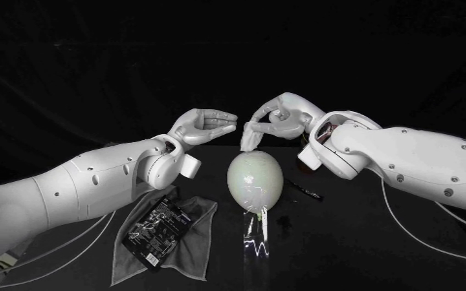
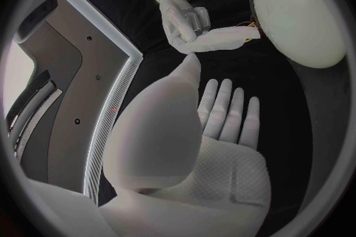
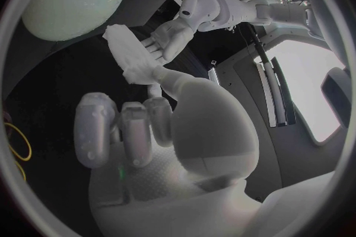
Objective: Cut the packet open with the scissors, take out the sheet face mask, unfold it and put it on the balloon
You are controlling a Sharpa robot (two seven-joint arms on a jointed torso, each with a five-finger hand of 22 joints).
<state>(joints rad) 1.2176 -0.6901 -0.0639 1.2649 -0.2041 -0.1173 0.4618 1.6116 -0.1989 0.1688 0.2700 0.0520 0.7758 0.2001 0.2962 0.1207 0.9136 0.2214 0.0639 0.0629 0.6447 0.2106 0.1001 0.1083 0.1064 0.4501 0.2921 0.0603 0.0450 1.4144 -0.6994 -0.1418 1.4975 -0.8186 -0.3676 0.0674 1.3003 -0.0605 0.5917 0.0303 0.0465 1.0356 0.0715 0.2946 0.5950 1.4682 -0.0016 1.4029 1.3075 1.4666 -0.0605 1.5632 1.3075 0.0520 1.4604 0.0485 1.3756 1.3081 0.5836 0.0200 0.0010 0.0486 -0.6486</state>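
- The right hand (image 1: 264, 126), just right of centre in the head view, pinches the folded white sheet face mask (image 3: 127, 56) between thumb and fingers. The mask hangs down just above the top of the balloon (image 1: 255, 182).
- The left hand (image 1: 204, 126) is just left of the right hand, palm turned inward and down and holding nothing. The left wrist view shows its fingers stretched out over a bare palm.
- In the right wrist view the mask lies between the two hands. Whether the left fingertips touch it cannot be told.
- The balloon is pale and egg-shaped and sits at the centre of the frame below both hands. It is propped on a clear stand (image 1: 257, 234) that is hard to make out against the dark.
- The surface is a black table (image 1: 369, 250), and everything behind the arms is a dark backdrop (image 1: 233, 28) with no detail.
- In the head view the mask itself is seen hanging from the right hand's fingers.
- A thin dark object (image 1: 309, 191) lies on the table just right of the balloon, too small and dark to identify.
- The black packet (image 1: 155, 223) lies flat at lower left on a grey cloth (image 1: 189, 250), with the left forearm crossing above its upper edge. Whether it is cut open, or holds anything, cannot be told.
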